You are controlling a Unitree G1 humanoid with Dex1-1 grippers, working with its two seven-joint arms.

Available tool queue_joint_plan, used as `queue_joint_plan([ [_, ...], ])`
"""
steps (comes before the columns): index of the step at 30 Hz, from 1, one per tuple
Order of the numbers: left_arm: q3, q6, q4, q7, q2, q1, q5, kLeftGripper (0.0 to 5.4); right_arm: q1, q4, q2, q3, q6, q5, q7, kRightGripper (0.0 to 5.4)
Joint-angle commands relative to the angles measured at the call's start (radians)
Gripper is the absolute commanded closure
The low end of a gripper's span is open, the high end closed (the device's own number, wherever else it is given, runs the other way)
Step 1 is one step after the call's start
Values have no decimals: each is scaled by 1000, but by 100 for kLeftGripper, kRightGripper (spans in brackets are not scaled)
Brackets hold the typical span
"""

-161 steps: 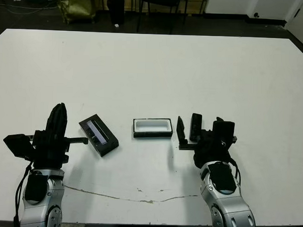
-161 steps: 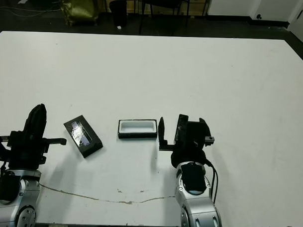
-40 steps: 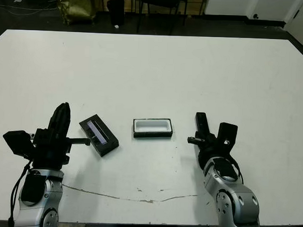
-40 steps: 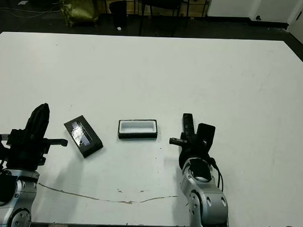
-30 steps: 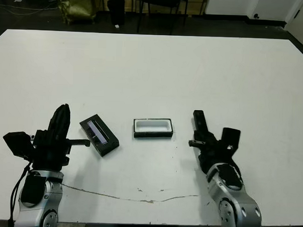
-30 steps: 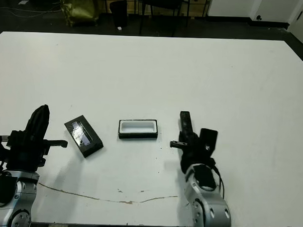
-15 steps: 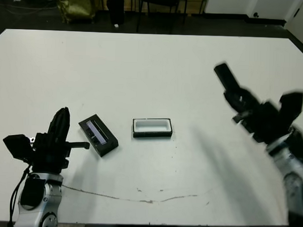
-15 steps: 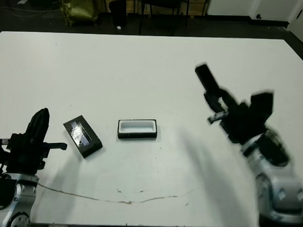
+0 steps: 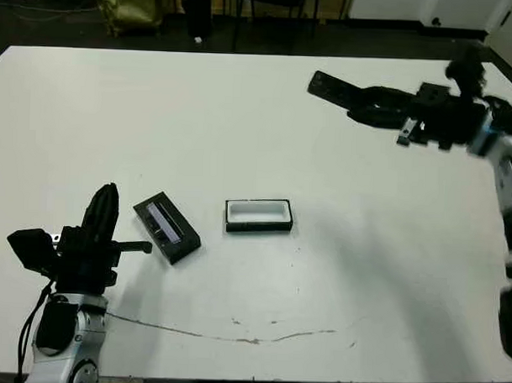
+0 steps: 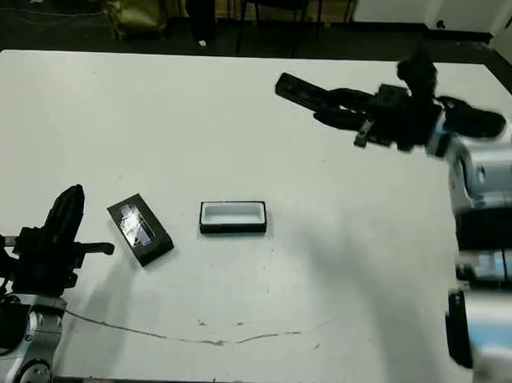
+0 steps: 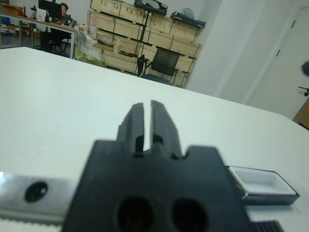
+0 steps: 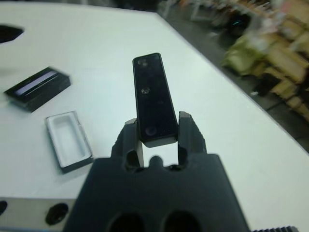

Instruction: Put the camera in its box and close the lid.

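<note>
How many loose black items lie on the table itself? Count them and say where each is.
2. The box lies near the table's middle, open side up; the lid lies apart to its left. The camera is held aloft, not counted.

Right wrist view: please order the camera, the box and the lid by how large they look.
1. camera, though it is nearest the lens, so this misleads.
2. lid and box look alike; no ranking.
</note>
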Motion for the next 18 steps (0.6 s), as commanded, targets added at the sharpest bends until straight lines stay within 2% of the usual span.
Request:
queue_joint_plan([
  [1, -2, 0, 12, 2, 2, 12, 6, 540, -58, 71, 35, 67, -39, -74, 46, 505],
  [4, -2, 0, 9, 2, 0, 16, 1, 540, -85, 91, 66, 111, -51, -115, 87, 505],
  [8, -5, -18, 18, -1, 0, 17, 11, 540, -71, 83, 91, 130, -43, -130, 123, 505],
  [15, -10, -26, 25, 1, 2, 16, 18, 540, 68, -52, 107, 111, 13, -95, 103, 505],
  [18, -14, -24, 21, 5, -1, 17, 21, 540, 135, -142, 101, 94, 61, -81, 65, 505],
])
